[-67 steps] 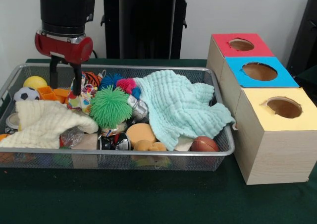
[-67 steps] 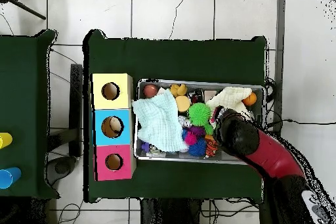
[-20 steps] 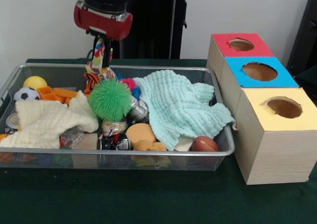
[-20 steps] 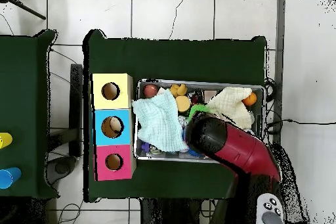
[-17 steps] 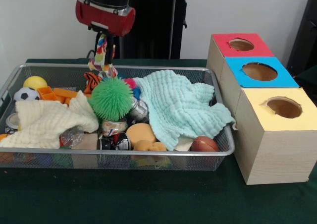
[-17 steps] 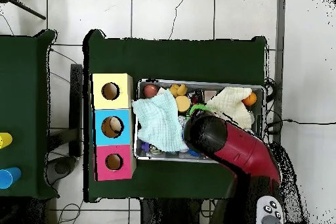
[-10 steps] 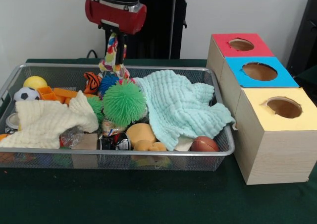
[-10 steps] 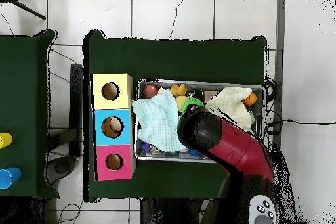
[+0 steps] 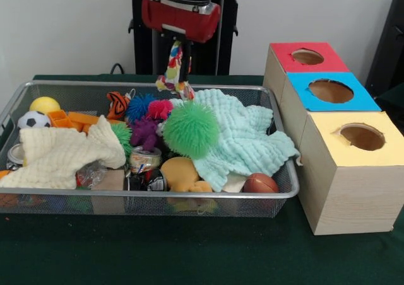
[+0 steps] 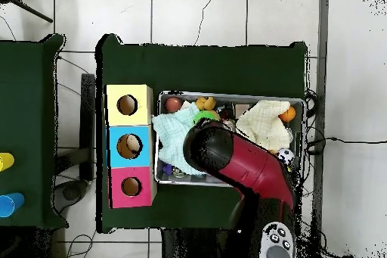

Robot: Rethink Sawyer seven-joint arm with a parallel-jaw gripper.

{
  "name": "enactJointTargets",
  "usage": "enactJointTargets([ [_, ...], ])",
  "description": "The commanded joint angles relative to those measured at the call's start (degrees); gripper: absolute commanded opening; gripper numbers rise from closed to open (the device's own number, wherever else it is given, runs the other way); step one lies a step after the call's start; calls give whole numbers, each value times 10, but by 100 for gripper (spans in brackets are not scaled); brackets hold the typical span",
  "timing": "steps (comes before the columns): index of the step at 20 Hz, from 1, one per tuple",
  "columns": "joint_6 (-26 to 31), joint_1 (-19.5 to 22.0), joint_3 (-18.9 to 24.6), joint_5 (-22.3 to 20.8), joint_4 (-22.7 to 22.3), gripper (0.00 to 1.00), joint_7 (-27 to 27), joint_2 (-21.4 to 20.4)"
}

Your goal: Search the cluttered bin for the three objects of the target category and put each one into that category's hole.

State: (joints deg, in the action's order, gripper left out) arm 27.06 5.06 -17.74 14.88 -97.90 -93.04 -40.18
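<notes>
My gripper point(image 9: 179, 53) hangs above the back rim of the wire bin point(image 9: 76, 84), shut on a multicoloured rope toy point(image 9: 173, 69) that dangles from it. Just under the rope's end a green spiky ball point(image 9: 191, 129) hangs in front of the mint cloth point(image 9: 246, 133); how it is caught on the rope I cannot tell. To the right stand the red box point(image 9: 307, 57), the blue box point(image 9: 330, 91) and the yellow box point(image 9: 361, 135), each with a round hole. In the overhead view the arm point(image 10: 234, 160) hides the gripper and the toy.
The bin also holds a cream cloth point(image 9: 60, 152), a yellow ball point(image 9: 45, 104), a soccer ball point(image 9: 33, 119), a tiger toy point(image 9: 117, 103), blue, pink and purple spiky toys, a can point(image 9: 144, 159) and a brown ball point(image 9: 260, 183).
The gripper has risen from the bin's left side with the rope toy and moved right towards the boxes. The green spiky ball was lifted and carried right with it, in front of the mint cloth.
</notes>
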Motion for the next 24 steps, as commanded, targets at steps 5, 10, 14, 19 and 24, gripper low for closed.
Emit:
enactJointTargets([
  [5, -81, 41, 71, 41, -55, 0, -148, 58],
  [10, -170, 100, 132, 22, -69, 0, -124, 95],
  [14, -214, 134, 156, -4, -60, 0, -111, 126],
  [19, -226, 123, 136, -6, -45, 0, -110, 147],
  [24, -233, 117, 132, -3, -48, 0, -112, 148],
])
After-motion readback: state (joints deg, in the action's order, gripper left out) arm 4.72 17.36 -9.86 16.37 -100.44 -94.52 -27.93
